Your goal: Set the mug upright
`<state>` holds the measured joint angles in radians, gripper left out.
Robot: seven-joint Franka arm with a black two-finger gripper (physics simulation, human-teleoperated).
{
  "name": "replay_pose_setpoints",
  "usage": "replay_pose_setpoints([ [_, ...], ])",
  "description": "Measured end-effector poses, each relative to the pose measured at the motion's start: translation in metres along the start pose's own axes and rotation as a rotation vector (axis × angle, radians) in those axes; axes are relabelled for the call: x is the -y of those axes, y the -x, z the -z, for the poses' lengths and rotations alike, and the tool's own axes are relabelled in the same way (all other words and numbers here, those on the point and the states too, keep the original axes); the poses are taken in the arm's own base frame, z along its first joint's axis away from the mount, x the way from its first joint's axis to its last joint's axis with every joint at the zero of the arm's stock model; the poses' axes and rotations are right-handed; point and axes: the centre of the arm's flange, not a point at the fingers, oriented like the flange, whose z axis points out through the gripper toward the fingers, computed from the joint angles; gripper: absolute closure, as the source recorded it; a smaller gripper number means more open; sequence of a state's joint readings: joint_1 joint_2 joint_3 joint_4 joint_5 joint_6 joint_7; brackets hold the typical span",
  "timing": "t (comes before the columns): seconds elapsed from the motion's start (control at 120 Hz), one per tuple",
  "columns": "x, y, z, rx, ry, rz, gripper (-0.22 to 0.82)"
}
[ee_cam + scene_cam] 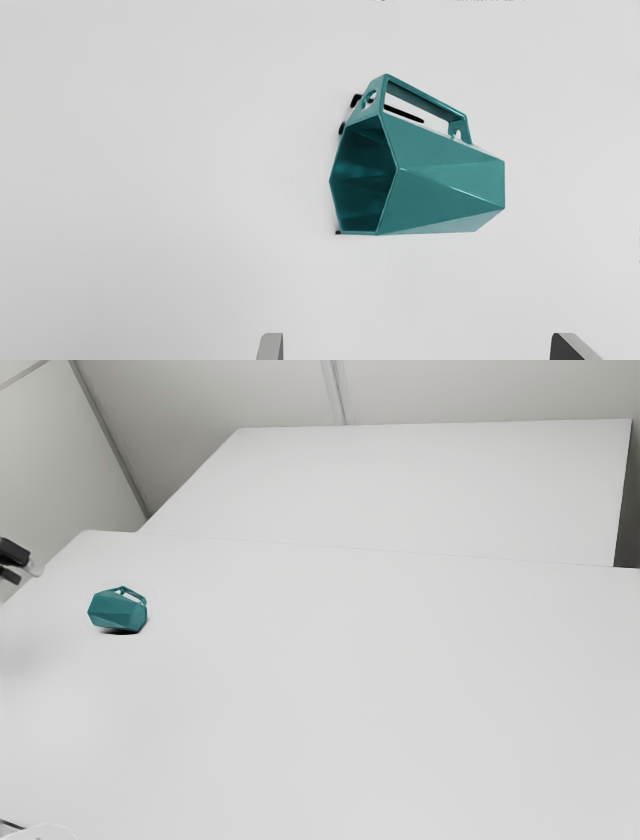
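- exterior view, at the exterior view's left: the gripper (33, 568) is out by the tabletop's (350, 690) left edge, near its far left corner. the fingers are spread wide, well apart from the mug, with nothing pinched.
- just rightward: the mug (118, 611) lies on its side on the tabletop, in from that same far left corner, handle (132, 594) uppermost.
- how far along: upright is the goal, and the mug isn't so. what is left, i judge, is to tip it up onto its base and leave it standing free.
- which way it points: the wrist view shows the open mouth (364, 177) toward the pale fingertip's side, base toward the dark one's. from the handle, i judge the mouth faces the exterior view's right.
- long axis: flat along the tabletop, roughly alongside its far edge, and roughly in line with the spread of the fingers.
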<state>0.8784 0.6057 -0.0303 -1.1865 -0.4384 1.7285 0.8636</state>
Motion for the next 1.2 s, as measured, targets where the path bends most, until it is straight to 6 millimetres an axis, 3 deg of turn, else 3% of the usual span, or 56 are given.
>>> replay_pose_setpoints([
  [0.375,0.028,0.009,-0.044,-0.212,0.213,-0.074,0.02],
  [0.792,0.049,0.037,-0.095,-0.243,0.418,-0.007,0.02],
  [1.1,0.051,0.037,-0.114,-0.216,0.480,0.020,0.02],
  [1.2,0.052,0.029,-0.113,-0.219,0.472,0.007,0.02],
])
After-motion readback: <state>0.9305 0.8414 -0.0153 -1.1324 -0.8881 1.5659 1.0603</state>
